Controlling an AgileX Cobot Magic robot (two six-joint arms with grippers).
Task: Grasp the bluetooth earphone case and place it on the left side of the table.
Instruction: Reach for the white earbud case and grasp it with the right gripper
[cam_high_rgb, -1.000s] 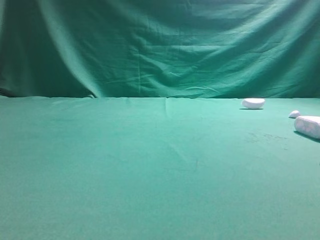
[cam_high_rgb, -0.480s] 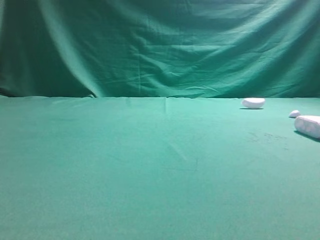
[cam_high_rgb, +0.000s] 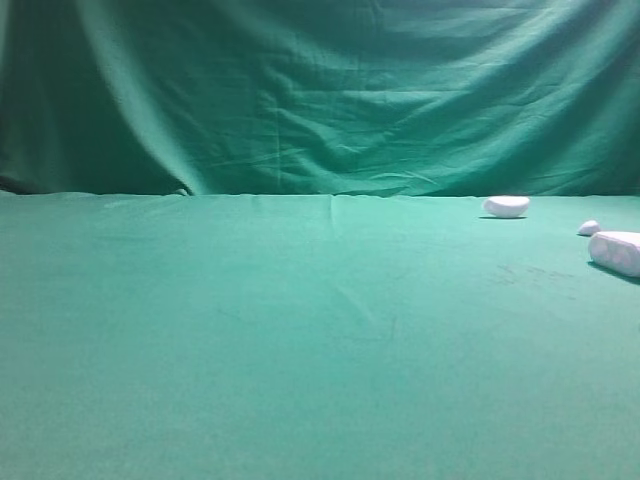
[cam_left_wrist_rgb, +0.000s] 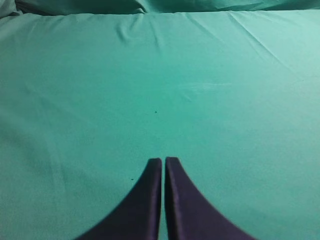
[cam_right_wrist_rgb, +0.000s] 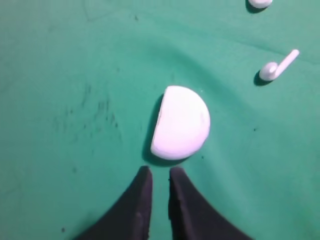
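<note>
The white earphone case (cam_high_rgb: 618, 252) lies on the green table (cam_high_rgb: 300, 330) at the far right edge of the exterior view, partly cut off. In the right wrist view the case (cam_right_wrist_rgb: 181, 122) sits just ahead of my right gripper (cam_right_wrist_rgb: 159, 172). That gripper's dark fingers stand slightly apart with nothing between them and do not touch the case. My left gripper (cam_left_wrist_rgb: 163, 160) is shut over bare green cloth, with no object near it. Neither arm shows in the exterior view.
A white half-moon piece (cam_high_rgb: 506, 206) lies near the back of the table. A tiny white piece (cam_high_rgb: 589, 228) sits beside the case and shows as an earbud (cam_right_wrist_rgb: 277, 67) in the right wrist view. The green backdrop (cam_high_rgb: 320, 90) hangs behind.
</note>
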